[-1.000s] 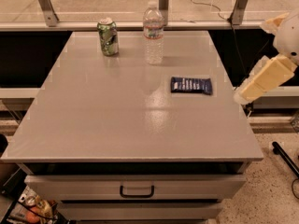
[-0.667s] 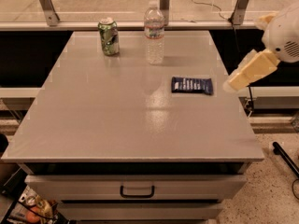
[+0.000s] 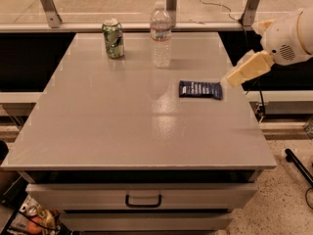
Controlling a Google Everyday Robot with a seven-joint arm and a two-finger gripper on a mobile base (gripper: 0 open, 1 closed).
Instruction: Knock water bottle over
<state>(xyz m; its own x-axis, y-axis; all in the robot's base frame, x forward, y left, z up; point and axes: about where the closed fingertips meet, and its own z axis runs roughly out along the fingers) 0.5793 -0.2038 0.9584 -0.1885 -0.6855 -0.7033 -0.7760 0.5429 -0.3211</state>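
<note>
Water bottle [image 3: 160,38] stands upright, upper centre of frame, near far edge of table [image 3: 112,126]. Green can [image 3: 113,39] is upright to its left, not touching. Dark blue packet [image 3: 200,89] lies flat, right of centre. Claw [image 3: 234,77] is at right of frame by table's right edge, angled down-left, tip near packet's right end, well apart from bottle. Wide or narrow: wide.

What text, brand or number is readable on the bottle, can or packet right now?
Water bottle label band: print too blurred to read.
Green soda can: markings unreadable.
Dark blue packet: pale lettering, too small to read.
Hand, at the right edge of the table beside the packet: no text seen.
</note>
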